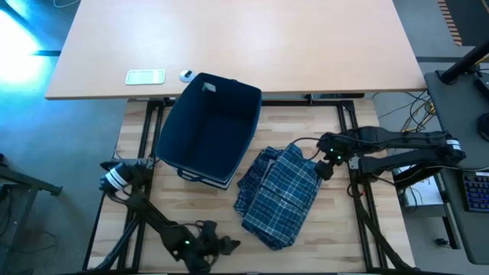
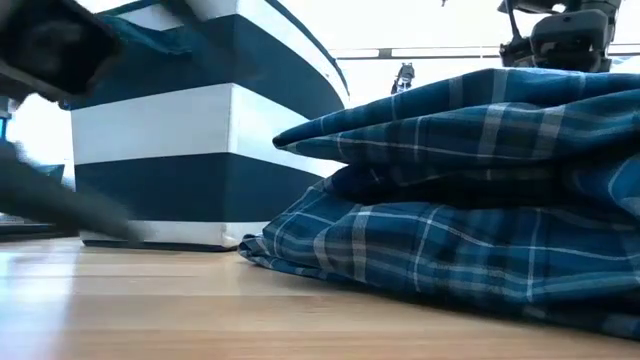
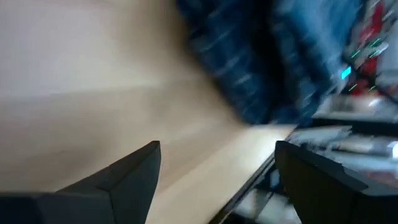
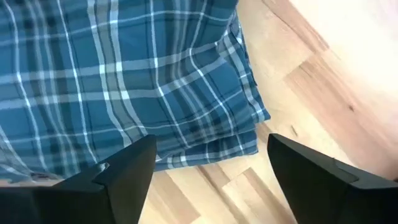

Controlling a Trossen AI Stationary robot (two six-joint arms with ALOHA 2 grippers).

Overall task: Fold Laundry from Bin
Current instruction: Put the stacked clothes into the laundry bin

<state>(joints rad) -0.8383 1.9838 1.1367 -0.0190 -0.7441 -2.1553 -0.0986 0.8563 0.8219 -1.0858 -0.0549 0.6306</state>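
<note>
Low view, nearest: the folded plaid laundry (image 2: 470, 200) lies in a layered heap on the pale wooden worktop (image 2: 200, 310), filling the right side; its blue-and-white check shows several stacked folds.
Left gripper: the left gripper (image 1: 205, 248) sits at the near edge of the worktop, low and clear of the cloth. From its own wrist view the two dark fingers (image 3: 124, 180) stand wide apart with bare wood between them, and they hold nothing.
Laundry from above: the plaid bundle (image 1: 281, 192) lies on the slatted worktop to the right of centre, a longish folded shape running from the near edge toward the middle. I cannot tell which garment it is.
Right gripper: the right gripper (image 1: 324, 166) hangs just beside the far right corner of the plaid bundle, its arm reaching in from the right. In the right wrist view its fingers (image 4: 118, 180) are spread wide above the edge of the cloth (image 4: 124, 81), gripping nothing, with wood showing between them.
Bin: the navy bin (image 1: 208, 128) stands left of the laundry and a little farther back, near but apart from it. Its inside looks dark. From table height its pale stripes (image 2: 180, 125) show round the lower half.
Farther back: a second, lighter table (image 1: 306, 46) carries a phone (image 1: 145, 76) and a small white item (image 1: 187, 75) just beyond the bin.
</note>
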